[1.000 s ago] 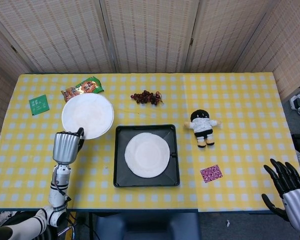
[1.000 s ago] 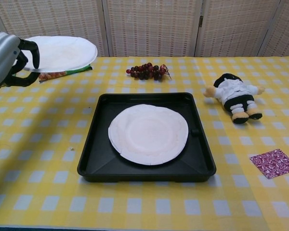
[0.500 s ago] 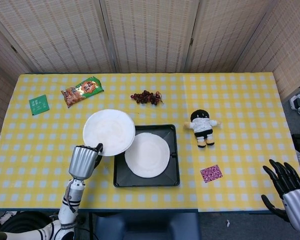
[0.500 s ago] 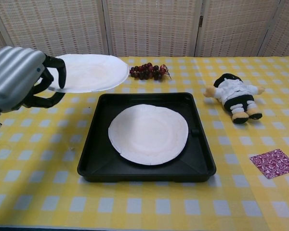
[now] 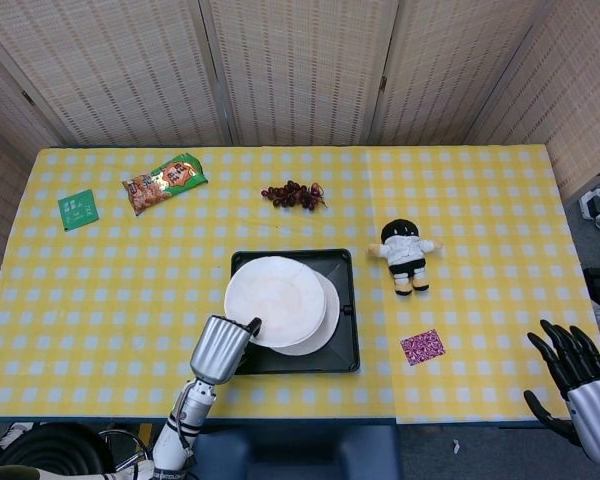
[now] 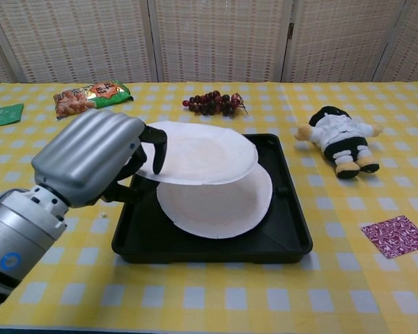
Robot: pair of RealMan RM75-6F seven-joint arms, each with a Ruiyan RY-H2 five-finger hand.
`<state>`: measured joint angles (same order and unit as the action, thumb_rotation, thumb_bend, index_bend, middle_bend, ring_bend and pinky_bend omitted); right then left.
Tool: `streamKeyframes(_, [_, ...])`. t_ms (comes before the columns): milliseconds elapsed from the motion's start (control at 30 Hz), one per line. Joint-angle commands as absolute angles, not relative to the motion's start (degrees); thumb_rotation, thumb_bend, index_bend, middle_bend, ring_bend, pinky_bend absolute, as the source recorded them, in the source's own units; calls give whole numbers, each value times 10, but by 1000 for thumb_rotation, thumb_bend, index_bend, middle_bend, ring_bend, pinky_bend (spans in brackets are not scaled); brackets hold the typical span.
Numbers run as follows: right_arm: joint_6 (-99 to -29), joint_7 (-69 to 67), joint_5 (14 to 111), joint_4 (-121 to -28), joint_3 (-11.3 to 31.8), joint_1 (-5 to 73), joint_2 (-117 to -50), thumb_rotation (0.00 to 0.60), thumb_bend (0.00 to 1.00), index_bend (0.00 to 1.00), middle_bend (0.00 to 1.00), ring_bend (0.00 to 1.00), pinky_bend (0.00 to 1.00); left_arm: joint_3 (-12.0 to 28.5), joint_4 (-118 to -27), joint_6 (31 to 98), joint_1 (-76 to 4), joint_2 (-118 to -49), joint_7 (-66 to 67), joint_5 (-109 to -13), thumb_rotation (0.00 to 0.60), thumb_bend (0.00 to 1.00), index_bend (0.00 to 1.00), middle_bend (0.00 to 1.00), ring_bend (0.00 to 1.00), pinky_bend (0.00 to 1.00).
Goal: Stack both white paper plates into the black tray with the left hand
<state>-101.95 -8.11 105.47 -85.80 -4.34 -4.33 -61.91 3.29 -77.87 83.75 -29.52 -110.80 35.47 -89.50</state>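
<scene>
My left hand (image 5: 223, 347) (image 6: 94, 157) grips a white paper plate (image 5: 274, 300) (image 6: 198, 153) by its near-left rim and holds it level in the air above the black tray (image 5: 347, 350) (image 6: 285, 236). A second white paper plate (image 5: 325, 325) (image 6: 223, 205) lies flat in the tray, partly hidden under the held one. My right hand (image 5: 578, 373) hangs open off the table's front right corner, holding nothing; the chest view does not show it.
On the yellow checked table sit a snack packet (image 5: 164, 181) (image 6: 90, 97), a green card (image 5: 78, 209) (image 6: 3, 115), a bunch of dark grapes (image 5: 294, 194) (image 6: 212, 103), a small doll (image 5: 406, 254) (image 6: 338, 142) right of the tray, and a purple patterned square (image 5: 422, 346) (image 6: 396, 235).
My left hand has carried the plate from the table's left side rightward and toward the front, over the tray and the plate lying in it. The right hand has not moved.
</scene>
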Motion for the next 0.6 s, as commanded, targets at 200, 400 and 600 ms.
streamKeyframes(200, [-1025, -84, 1046, -858, -41, -48, -616, 600, 366, 0, 0, 0, 0, 53, -722, 811, -302, -1151, 343, -881, 600, 436, 643, 1000, 1000, 1000])
streamKeyframes(400, [-1034, -87, 1041, -858, -40, -55, -614, 600, 366, 0, 0, 0, 0, 58, -680, 797, -308, -1188, 321, -879, 600, 436, 643, 1000, 1000, 1000])
streamKeyframes(600, [-1037, -93, 1035, -854, -38, -58, -611, 600, 365, 0, 0, 0, 0, 61, -632, 789, -318, -1219, 311, -886, 600, 436, 642, 1000, 1000, 1000])
